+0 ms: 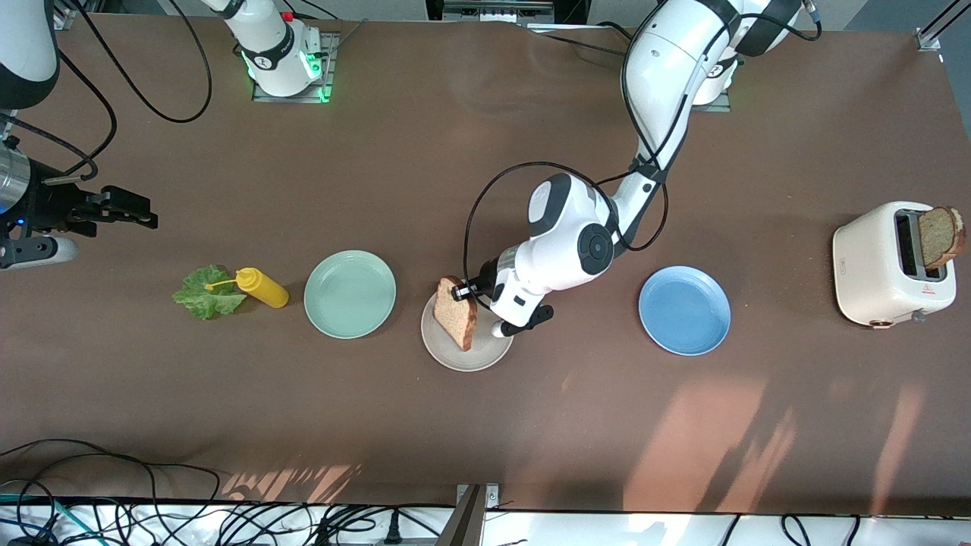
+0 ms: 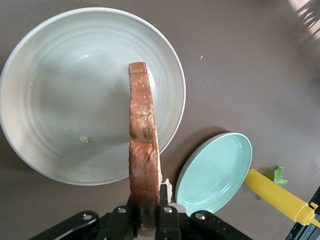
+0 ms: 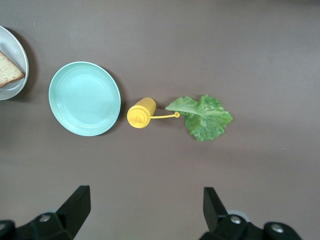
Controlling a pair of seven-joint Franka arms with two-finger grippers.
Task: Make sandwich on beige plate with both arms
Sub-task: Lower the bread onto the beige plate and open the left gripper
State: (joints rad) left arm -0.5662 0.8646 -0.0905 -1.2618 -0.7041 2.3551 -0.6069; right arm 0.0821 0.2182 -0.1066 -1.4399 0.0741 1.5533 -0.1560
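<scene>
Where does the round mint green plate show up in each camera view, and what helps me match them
Front view: round mint green plate between yellow squeeze bottle and round beige plate.
Left wrist view: it lies beside the beige plate.
Right wrist view: it lies beside the bottle.
Shared landmark: the yellow bottle.

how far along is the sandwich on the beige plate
Early. Nothing is assembled yet. In hand: the left gripper holds the first bread slice on edge over the beige plate, fingers on its upper end. Left to do: lay it flat, add the lettuce leaf lying beside the mustard bottle, then the second slice standing in the toaster. The right gripper waits open above the lettuce end.
</scene>
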